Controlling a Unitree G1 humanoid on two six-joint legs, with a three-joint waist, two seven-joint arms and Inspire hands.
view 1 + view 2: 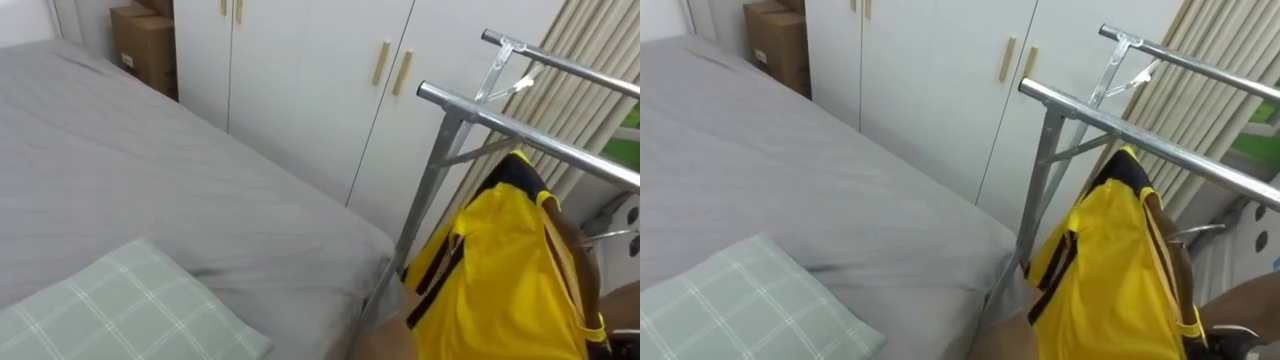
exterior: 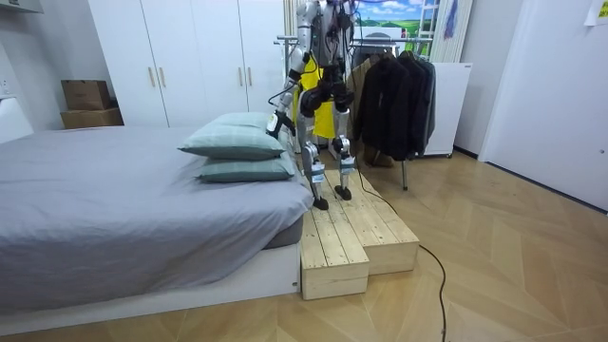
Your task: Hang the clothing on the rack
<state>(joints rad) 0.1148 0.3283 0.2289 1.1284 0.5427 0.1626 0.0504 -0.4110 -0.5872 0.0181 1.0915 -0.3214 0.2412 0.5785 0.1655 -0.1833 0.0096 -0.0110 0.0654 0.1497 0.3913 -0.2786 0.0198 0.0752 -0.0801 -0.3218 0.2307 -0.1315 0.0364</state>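
Yellow jersey (image 1: 505, 270) on hanger, top just under clothes rack rail (image 1: 520, 125). Left robot hand (image 2: 277, 123) low beside pillows (image 2: 237, 152); grip cannot tell, right one shut. Seat hook fully over rail before release.

The grey bed (image 1: 150, 170) is open across its middle and far edge, with a checked pillow (image 1: 120, 310) filling its near corner. At the right, the rack's slanting rails (image 1: 520, 130) and upright post (image 1: 425, 190) bar the way. A yellow shirt (image 1: 500, 270) held below the nearer rail fills the space beneath, and the wardrobe (image 1: 300, 70) doors stand closed behind the bed's far edge.
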